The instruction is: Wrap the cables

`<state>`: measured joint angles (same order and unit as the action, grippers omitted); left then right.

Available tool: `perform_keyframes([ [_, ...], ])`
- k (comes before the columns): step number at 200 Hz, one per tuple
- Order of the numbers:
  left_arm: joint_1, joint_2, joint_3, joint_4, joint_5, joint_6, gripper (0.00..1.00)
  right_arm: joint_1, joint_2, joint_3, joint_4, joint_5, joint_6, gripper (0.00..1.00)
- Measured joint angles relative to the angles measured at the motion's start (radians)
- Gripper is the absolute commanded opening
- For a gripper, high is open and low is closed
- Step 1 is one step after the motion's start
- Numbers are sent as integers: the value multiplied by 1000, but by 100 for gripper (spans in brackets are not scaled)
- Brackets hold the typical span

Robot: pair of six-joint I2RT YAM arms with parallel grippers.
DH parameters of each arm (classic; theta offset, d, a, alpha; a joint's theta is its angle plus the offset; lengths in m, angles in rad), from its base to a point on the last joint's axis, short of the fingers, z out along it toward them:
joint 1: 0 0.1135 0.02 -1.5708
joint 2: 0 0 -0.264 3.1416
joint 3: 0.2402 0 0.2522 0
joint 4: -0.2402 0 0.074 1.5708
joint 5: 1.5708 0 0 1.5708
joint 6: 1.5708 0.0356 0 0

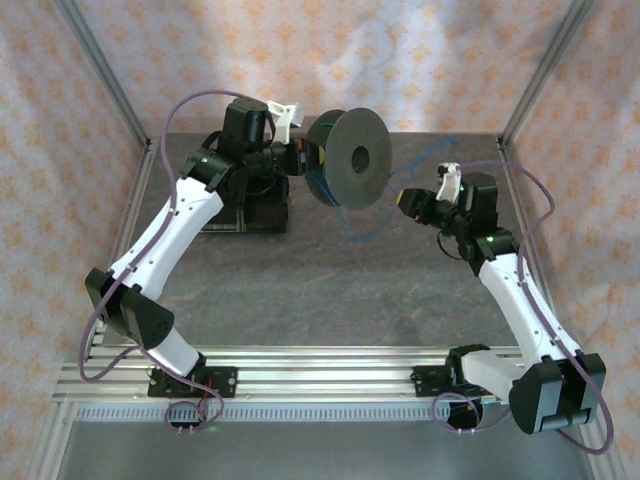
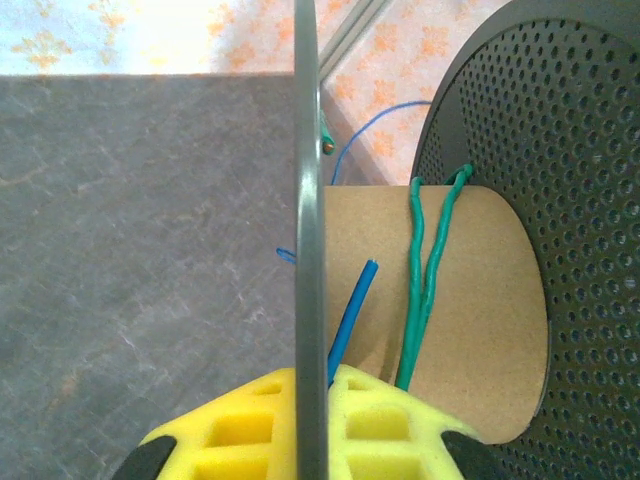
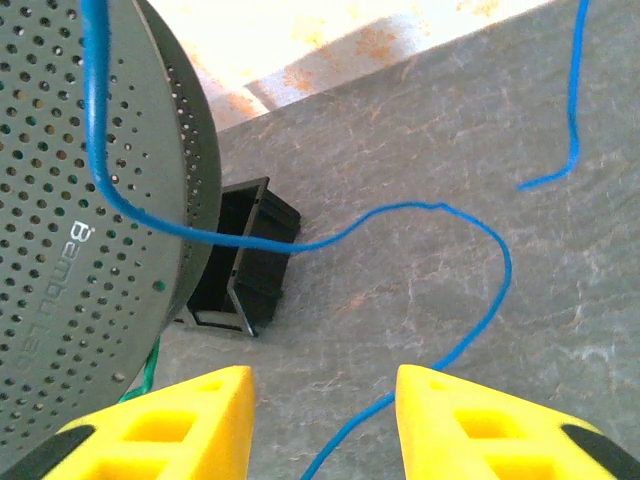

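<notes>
Left gripper (image 2: 312, 400) clamped on spool (image 2: 560, 200) flange; green cable (image 2: 418, 310) lies on core. Blue cable (image 3: 504, 280) runs rightward off spool, slack, passing beyond right gripper (image 3: 322, 385) fingers, which are spread and not pinching. Right arm nearer.

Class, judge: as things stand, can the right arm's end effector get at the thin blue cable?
Probably yes. The right end effector is open, and the thin blue flexible cable loops over the grey table just ahead of it, with nothing between.
</notes>
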<state>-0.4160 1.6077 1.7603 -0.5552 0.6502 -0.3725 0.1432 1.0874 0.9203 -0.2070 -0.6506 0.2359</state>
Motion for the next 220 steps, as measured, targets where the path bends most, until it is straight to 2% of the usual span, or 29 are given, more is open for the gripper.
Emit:
perform_keyframes([
  [73,26,41,40,-31,105,-102,0,47,0,-28,141,12,-171,46],
  [134,44,51,40,-5,182,-189,0,55,0,-114,218,62,-251,51],
  [181,45,51,40,-2,200,-207,0,54,37,-155,309,5,-211,51],
  [220,45,51,45,3,203,-223,0,55,147,-194,486,-73,-50,48],
])
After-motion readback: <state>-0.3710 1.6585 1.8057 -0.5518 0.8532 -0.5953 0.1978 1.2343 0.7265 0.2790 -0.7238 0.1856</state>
